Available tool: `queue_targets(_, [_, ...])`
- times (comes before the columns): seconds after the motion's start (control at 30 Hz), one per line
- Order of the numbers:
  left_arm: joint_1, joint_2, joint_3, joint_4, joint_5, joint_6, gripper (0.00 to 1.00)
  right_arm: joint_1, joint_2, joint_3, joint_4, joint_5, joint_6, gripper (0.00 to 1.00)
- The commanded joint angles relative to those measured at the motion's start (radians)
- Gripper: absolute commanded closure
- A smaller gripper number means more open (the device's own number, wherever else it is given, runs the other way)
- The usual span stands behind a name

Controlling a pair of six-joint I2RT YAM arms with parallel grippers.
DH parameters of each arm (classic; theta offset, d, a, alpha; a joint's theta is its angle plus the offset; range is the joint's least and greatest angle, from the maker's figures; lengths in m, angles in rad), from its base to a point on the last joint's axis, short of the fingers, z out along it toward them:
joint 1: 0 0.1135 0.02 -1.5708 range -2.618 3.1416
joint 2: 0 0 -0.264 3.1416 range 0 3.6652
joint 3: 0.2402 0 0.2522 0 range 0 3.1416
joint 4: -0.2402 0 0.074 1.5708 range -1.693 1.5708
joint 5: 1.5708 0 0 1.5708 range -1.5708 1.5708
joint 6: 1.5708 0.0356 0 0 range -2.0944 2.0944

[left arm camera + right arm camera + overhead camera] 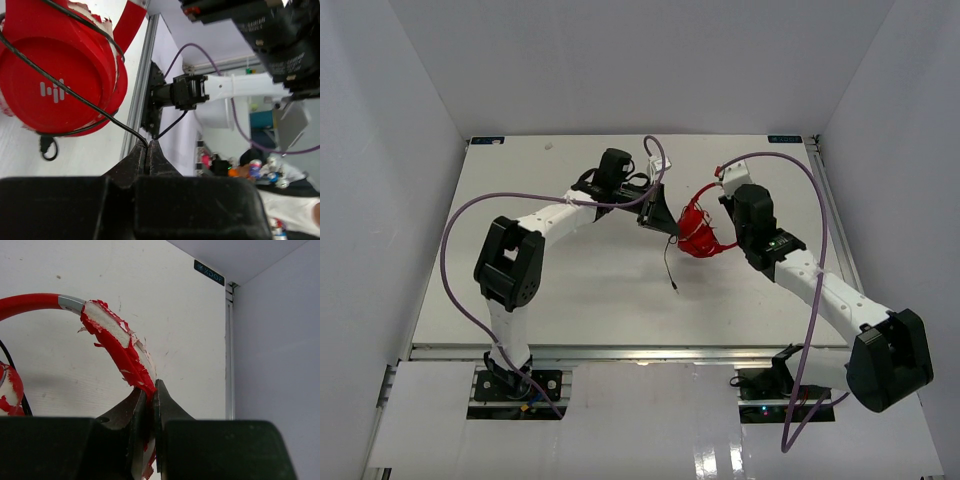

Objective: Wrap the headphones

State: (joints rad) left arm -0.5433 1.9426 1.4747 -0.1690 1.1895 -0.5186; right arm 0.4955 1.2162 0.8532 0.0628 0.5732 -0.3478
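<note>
The red headphones [698, 232] are held up above the white table [570, 290] between my two grippers. My right gripper [150, 388] is shut on the worn, peeling headband [112, 337], and part of an earcup [7, 390] shows at the left edge of that view. In the left wrist view a round red earcup [55, 85] fills the upper left, with the thin black cable [75, 95] running across it. My left gripper [148, 143] is shut on that cable just beside the earcup. From above, the cable's free end [672, 265] hangs down toward the table below the left gripper [660, 222].
Thick purple robot cables [455, 230] loop over both arms. White walls close in the table on three sides, and a metal rail [832, 215] runs along its right edge. The right arm [225, 87] shows close behind the headphones in the left wrist view.
</note>
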Motion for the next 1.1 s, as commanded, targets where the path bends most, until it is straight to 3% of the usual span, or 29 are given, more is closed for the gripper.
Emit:
queue_targets(0.0, [-0.028, -0.023, 0.019, 0.174, 0.007, -0.283, 1.0, 0.008, 0.018, 0.041, 0.115, 0.064, 0.194, 0.92])
queue_targets(0.13, [-0.049, 0.012, -0.099, 0.655, -0.125, -0.695, 1.0, 0.003, 0.061, 0.016, 0.089, 0.017, 0.346, 0.92])
queue_targets(0.3, [-0.097, 0.081, -0.049, 0.544, -0.388, -0.61, 1.0, -0.051, 0.11, -0.011, 0.056, -0.128, 0.471, 0.92])
queue_targets(0.5, [-0.103, 0.165, -0.037, 0.455, -0.559, -0.513, 0.96, -0.151, 0.183, -0.043, 0.055, -0.349, 0.509, 0.92])
queue_targets(0.63, [-0.103, 0.212, -0.002, 0.351, -0.602, -0.456, 0.76, -0.211, 0.263, -0.054, 0.056, -0.482, 0.524, 0.92])
queue_targets(0.7, [-0.108, 0.227, 0.015, 0.29, -0.621, -0.422, 0.57, -0.221, 0.286, -0.053, 0.058, -0.506, 0.527, 0.92])
queue_targets(0.83, [-0.114, 0.221, 0.046, 0.245, -0.609, -0.382, 0.34, -0.235, 0.292, -0.045, 0.054, -0.545, 0.514, 0.92])
queue_targets(1.0, [-0.131, 0.168, 0.142, 0.063, -0.59, -0.228, 0.13, -0.297, 0.262, -0.024, 0.003, -0.653, 0.468, 0.65])
queue_targets(1.07, [-0.139, 0.147, 0.174, -0.02, -0.591, -0.159, 0.02, -0.314, 0.251, -0.011, -0.017, -0.691, 0.435, 0.45])
